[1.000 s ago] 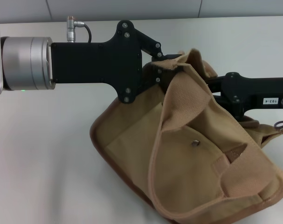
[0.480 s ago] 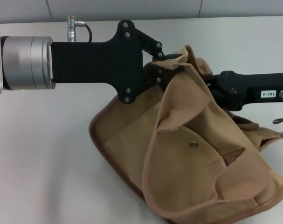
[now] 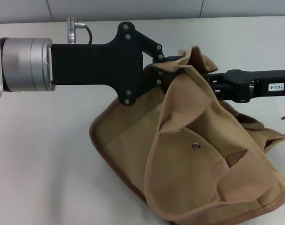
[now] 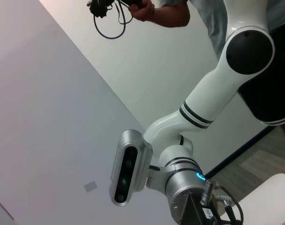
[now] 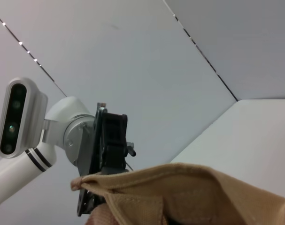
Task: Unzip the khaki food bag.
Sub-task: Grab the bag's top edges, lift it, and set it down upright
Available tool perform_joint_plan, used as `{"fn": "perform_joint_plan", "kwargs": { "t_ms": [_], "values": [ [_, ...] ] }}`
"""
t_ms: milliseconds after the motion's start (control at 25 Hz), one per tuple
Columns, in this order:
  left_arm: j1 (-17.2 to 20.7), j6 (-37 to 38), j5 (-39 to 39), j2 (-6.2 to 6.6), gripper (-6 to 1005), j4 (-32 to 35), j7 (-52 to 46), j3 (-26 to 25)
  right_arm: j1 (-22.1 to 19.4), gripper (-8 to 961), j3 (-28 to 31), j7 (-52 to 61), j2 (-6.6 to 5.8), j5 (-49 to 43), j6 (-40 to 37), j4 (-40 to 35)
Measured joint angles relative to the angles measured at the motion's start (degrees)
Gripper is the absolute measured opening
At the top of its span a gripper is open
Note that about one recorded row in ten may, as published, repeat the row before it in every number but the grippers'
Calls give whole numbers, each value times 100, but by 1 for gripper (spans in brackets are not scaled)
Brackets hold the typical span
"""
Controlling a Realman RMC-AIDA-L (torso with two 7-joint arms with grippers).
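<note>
Since the earlier head-view frames, my right arm has risen and drawn toward 3 o'clock; its black link now runs level across the upper right and its label plate sits at the frame edge. Bag top has lifted slightly with it.

Khaki food bag (image 3: pixel 189 159) lies tilted on the white table (image 3: pixel 43 164), filling the centre to the 5 o'clock corner of the head view. Its front pocket faces the camera, silver snap (image 3: pixel 195 146) showing near the middle. One wide strap handle (image 3: pixel 177 112) loops from the top of the bag down over the pocket. Brown piping edges the lower rim.

Left gripper (image 3: pixel 162 63) enters from 9 o'clock and meets the bag at its top edge; the fabric is bunched and raised there. Its fingertips are buried in the cloth, clamped on it.

Right gripper (image 3: pixel 212 84) comes in from 3 o'clock, its tip touching the bag top behind the raised fold. Fingers hidden; state cannot be determined.

Right wrist view confirms a tan seam edge (image 5: pixel 147 180) held up against the left gripper's black body (image 5: pixel 107 154). Zipper pull not visible in any view.
</note>
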Motion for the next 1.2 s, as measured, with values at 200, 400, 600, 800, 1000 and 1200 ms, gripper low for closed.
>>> {"fn": "perform_joint_plan", "kwargs": {
  "t_ms": [200,400,600,800,1000,1200],
  "values": [
    [38,3,6,2,30,14,22,-33,-62,547,166,24,-35,5,-71,-5],
    [106,7,-25,8,29,28,61,-82,-340,531,708,-872,127,11,-130,-44],
    [82,-30,-26,-13,29,3,62,-111,-529,372,842,-2123,332,60,-97,197],
    [48,-39,-54,-17,29,-15,62,-115,-743,384,865,-3583,324,1007,-149,1103],
    [45,-43,-61,-25,29,-17,63,-115,-891,449,853,-4441,340,1589,-173,1563],
    [57,-43,-108,-21,30,-14,99,-100,-826,535,839,-4583,350,1601,-87,1661]
  ]
}}
